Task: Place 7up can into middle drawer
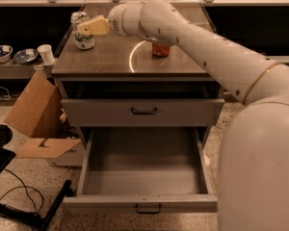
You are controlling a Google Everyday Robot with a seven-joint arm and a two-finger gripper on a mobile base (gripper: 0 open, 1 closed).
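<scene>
Cabinet surface (106,61), back left corner: 7up can (83,40) stands upright, pincer (86,28) against its upper side; grip state cannot be told. Grasp step judged in hand. Next: secure, lift, lower into open middle drawer (139,177).

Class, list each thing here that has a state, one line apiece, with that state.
7up can: upright on the cabinet top.
gripper: level with the can's top, beside it.
orange can: upright, partly behind arm.
middle drawer: pulled open.
upper drawer: partly open.
cardboard box: flaps open.
</scene>
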